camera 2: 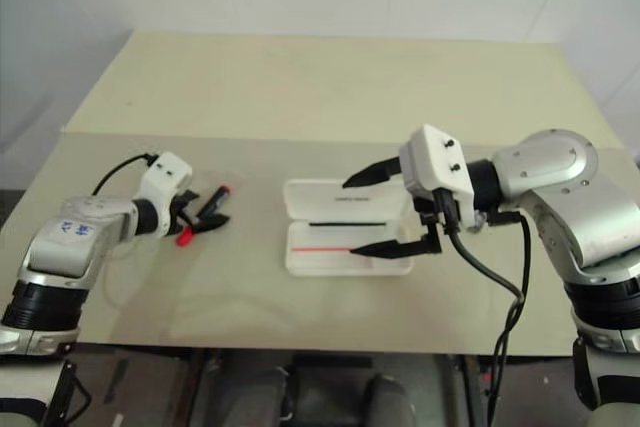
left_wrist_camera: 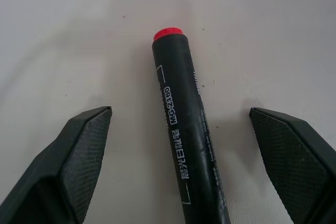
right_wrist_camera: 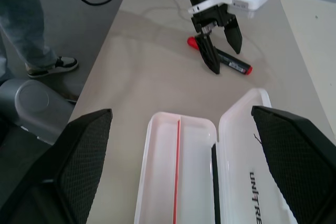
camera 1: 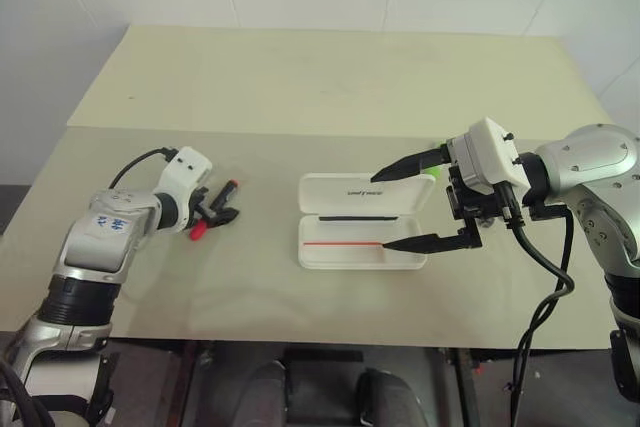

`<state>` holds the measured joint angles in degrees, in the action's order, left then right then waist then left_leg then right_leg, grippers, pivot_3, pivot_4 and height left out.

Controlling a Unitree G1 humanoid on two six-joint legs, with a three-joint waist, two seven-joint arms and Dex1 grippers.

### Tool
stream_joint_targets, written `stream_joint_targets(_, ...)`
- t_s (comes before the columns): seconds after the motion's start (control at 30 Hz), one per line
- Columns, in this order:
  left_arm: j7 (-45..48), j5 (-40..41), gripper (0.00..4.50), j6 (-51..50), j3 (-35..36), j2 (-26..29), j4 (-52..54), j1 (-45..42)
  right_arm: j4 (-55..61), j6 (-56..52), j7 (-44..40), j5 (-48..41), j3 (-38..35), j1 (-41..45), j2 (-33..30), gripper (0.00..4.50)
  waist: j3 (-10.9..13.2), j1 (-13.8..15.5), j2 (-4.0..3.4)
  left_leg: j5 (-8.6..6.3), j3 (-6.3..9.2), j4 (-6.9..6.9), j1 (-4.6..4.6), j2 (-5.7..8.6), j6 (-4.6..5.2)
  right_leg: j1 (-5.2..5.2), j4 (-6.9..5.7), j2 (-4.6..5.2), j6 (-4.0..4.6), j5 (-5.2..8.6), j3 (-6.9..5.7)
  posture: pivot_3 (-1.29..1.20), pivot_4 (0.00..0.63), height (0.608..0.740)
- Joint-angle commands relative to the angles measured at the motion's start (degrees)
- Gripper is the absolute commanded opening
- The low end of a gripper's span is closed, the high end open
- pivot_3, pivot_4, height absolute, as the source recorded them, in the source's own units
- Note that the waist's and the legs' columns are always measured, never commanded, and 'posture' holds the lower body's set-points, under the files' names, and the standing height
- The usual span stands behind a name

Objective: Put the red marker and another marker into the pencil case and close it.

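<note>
We find the red marker [camera 1: 214,209] lying flat on the table [camera 1: 300,87], well to the left of the pencil case [camera 1: 360,234], which sits open with its lid [camera 1: 365,188] folded back and its tray empty apart from a red line along the inside. The left gripper [camera 1: 217,209] straddles the marker with its two fingers spread wide, one on each side of the black barrel and clear of it; in the left wrist view the marker [left_wrist_camera: 186,140] runs up between the fingertips [left_wrist_camera: 79,156], slightly off the centre line and canted, with its red end pointing away. We judge the pick-up to be the step in hand. The main risk is that the fingers close on a barrel that is not centred or square, so that one pad strikes first and rolls or flicks the marker away across the smooth table. A grip taken too near one end could also let the marker tip during the carry. The right gripper [camera 1: 412,205] hangs just above the case, likewise spread wide and holding nothing; it could bump the lid or block the tray when the marker arrives. The green marker [camera 1: 434,175] shows as a sliver behind the right gripper, beside the case; we cannot tell how it lies.
</note>
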<state>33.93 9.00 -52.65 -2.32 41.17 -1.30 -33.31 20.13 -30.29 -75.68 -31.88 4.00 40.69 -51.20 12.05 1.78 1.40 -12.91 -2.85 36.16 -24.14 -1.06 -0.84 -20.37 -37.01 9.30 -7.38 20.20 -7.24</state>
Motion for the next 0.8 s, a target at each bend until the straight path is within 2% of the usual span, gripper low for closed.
stream_joint_targets(0.03, -4.29, -2.99, 4.08, -0.28, -0.80, -1.59, -2.26, 0.27, 1.12, 0.69, -0.11, -0.02, -2.23, -1.32, -1.73, 4.50, -0.06, 0.11, -0.02, 0.00, 0.00, 0.00, 0.03, 0.00, 0.00, 0.02, -0.02, 0.00, 0.00, 0.00, 0.00, 0.00, 0.150, 0.740)
stream_joint_targets(0.07, -4.17, -2.89, 3.90, -0.38, -0.91, -1.83, -1.67, 0.50, 1.23, 0.82, -0.23, -0.14, -2.44, -1.72, -1.99, 4.50, -0.07, 0.12, -0.04, 0.00, 0.01, 0.01, 0.05, 0.00, 0.00, 0.03, -0.03, 0.01, 0.00, 0.00, 0.00, 0.00, 0.150, 0.740)
stream_joint_targets(0.23, -3.71, -2.42, 2.20, -1.00, -0.49, -1.72, 0.70, 1.75, 0.86, 2.65, -0.60, 0.78, -2.50, -3.77, -2.93, 4.50, -0.10, -0.04, -0.06, 0.01, 0.00, 0.02, 0.06, 0.00, 0.00, 0.03, -0.06, 0.01, 0.00, 0.00, 0.03, 0.00, 0.150, 0.740)
stream_joint_targets(0.4, 0.45, 0.50, 0.63, -1.35, 2.70, 1.88, 6.21, 2.98, -0.44, 3.85, -0.73, 1.76, -2.06, -3.90, -3.13, 4.50, -0.09, -0.47, -0.04, 0.01, -0.01, 0.01, 0.08, -0.02, 0.00, 0.01, -0.08, 0.00, 0.01, 0.00, 0.04, 0.00, 0.150, 0.740)
stream_joint_targets(0.57, 7.13, 5.21, 0.60, 0.06, 8.84, 9.34, 10.71, 1.44, -2.02, 4.26, -1.66, 1.92, -2.18, -3.24, -3.55, 4.50, -0.01, -1.16, 0.09, 0.01, -0.10, -0.13, -0.07, -0.08, -0.01, -0.16, -0.08, -0.07, 0.02, -0.01, 0.09, 0.00, 0.150, 0.740)
stream_joint_targets(0.7, 17.37, 13.55, 0.60, 1.76, 15.49, 16.85, 16.72, -2.98, -2.96, 3.79, -2.34, 1.70, -2.39, -1.95, -3.89, 4.50, 0.12, -1.10, 0.29, -0.01, -0.10, -0.13, -0.15, -0.08, 0.00, -0.19, -0.02, -0.06, 0.02, -0.01, 0.07, 0.00, 0.150, 0.740)
stream_joint_targets(0.8, 24.85, 21.10, 0.60, 1.13, 14.55, 19.46, 26.34, -1.82, -3.16, 3.28, -3.11, 0.84, -3.19, -1.72, -4.44, 4.50, 0.12, -0.83, 0.26, -0.07, -0.13, -0.13, -0.14, -0.05, 0.02, -0.13, 0.07, -0.03, -0.01, -0.02, 0.09, 0.00, 0.150, 0.740)
